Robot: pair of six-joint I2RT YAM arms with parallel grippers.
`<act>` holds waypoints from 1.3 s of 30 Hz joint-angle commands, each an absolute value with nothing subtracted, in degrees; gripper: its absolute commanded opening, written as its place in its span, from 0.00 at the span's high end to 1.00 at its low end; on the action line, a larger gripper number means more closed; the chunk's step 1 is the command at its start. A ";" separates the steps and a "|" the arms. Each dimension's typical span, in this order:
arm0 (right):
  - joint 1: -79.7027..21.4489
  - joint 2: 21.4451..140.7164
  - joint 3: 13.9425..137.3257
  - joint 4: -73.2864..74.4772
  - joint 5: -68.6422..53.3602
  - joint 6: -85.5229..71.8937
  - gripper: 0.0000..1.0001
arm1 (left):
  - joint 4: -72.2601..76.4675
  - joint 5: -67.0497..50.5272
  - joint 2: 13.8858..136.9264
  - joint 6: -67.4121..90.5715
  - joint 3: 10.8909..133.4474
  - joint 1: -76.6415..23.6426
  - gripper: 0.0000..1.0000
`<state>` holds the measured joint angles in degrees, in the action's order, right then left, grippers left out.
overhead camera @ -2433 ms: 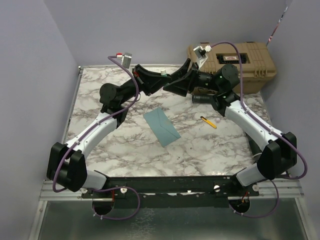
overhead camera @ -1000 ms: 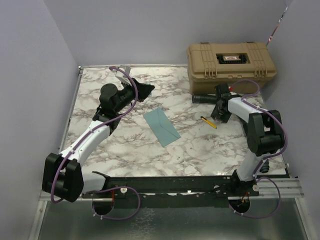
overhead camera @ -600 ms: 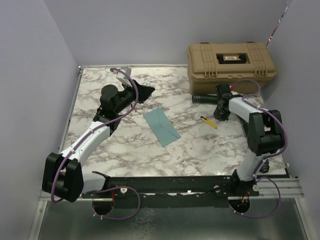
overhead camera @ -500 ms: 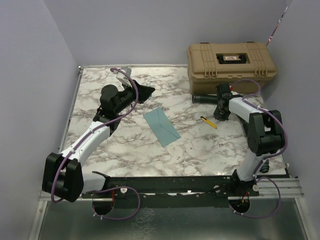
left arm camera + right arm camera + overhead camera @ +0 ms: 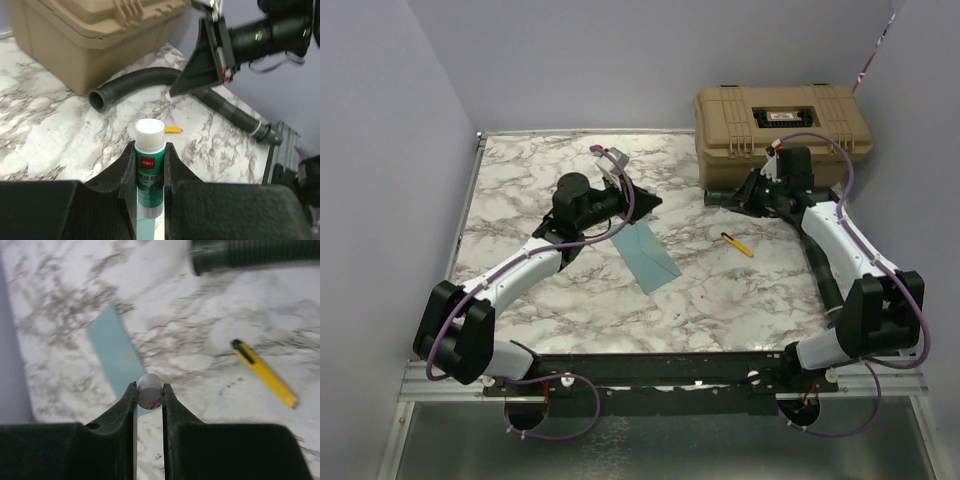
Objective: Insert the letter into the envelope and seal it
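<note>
left jaws: narrow, gripping the glue stick (image 5: 149, 167)
right jaws: pinching a small white cap (image 5: 149, 389)
step: bring stick to the envelope (image 5: 642, 252) flap — light, even strokes

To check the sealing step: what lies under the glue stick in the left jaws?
A strip of the teal envelope shows below the glue stick. The jaws cover the rest, but the stick is not touching it.

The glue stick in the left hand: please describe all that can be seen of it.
The glue stick is a green tube, plastic by its look, with a white top and a red logo. The left hand is shut on its sides, and its top juts past the fingertips. The teal envelope shows beneath it.
</note>
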<state>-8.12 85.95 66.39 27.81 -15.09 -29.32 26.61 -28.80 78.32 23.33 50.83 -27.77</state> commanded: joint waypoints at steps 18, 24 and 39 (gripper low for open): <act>-10.08 79.46 70.14 10.95 -53.26 -34.43 0.96 | 18.59 -38.04 87.93 -9.26 60.55 -34.60 1.00; -11.33 81.74 70.90 13.01 -51.62 -32.62 0.96 | 17.91 -38.05 89.17 -9.17 61.88 -35.24 1.00; -13.27 84.31 70.58 13.61 -49.08 -31.91 0.98 | 17.74 -35.85 90.90 -9.34 63.18 -35.98 1.00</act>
